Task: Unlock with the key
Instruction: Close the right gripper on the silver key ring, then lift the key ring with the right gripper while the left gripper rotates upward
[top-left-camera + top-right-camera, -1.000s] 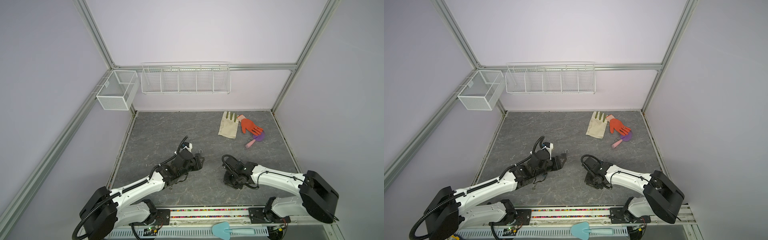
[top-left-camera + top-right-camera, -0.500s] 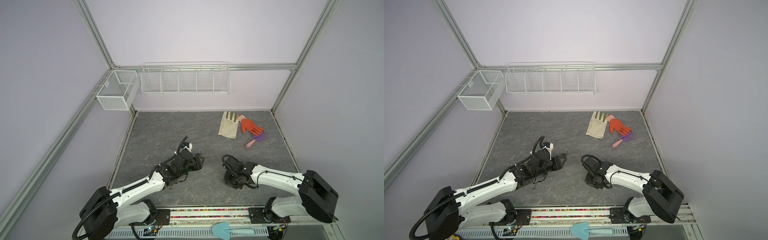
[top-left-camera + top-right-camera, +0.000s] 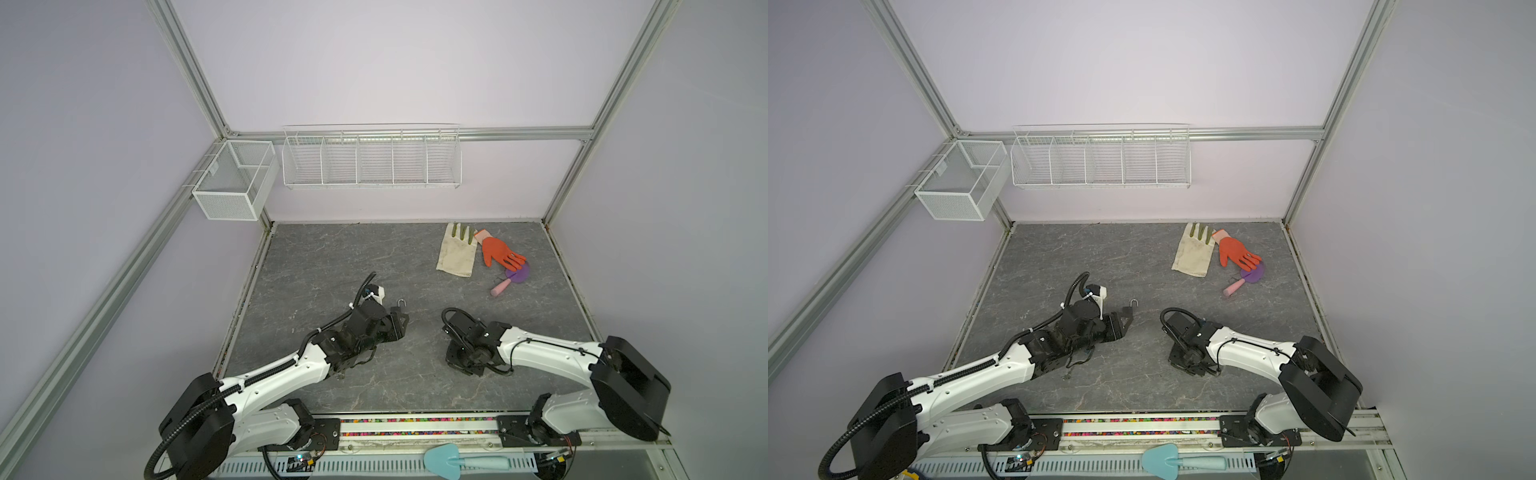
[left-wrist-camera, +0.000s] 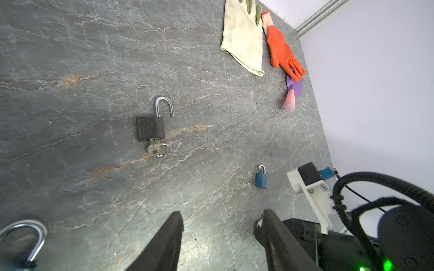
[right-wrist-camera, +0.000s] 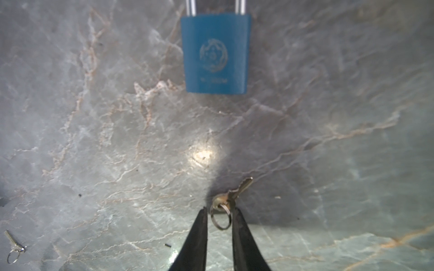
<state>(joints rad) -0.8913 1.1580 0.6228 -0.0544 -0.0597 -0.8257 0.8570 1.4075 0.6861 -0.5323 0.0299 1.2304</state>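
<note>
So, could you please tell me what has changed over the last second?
Only the right arm moved slightly in the top views. The left gripper, open, keeps its place near the black padlock; the right gripper stays low, straddling the key ring. The orange glove lies as before.

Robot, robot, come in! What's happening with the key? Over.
Left gripper open, empty. Right gripper jaws narrow, astride ring of small brass key, grip unsure. Blue padlock shackle down, just ahead; nothing between.

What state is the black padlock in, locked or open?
Open: the black padlock has one shackle leg lifted clear of its body, and a key sits in its keyway.
</note>
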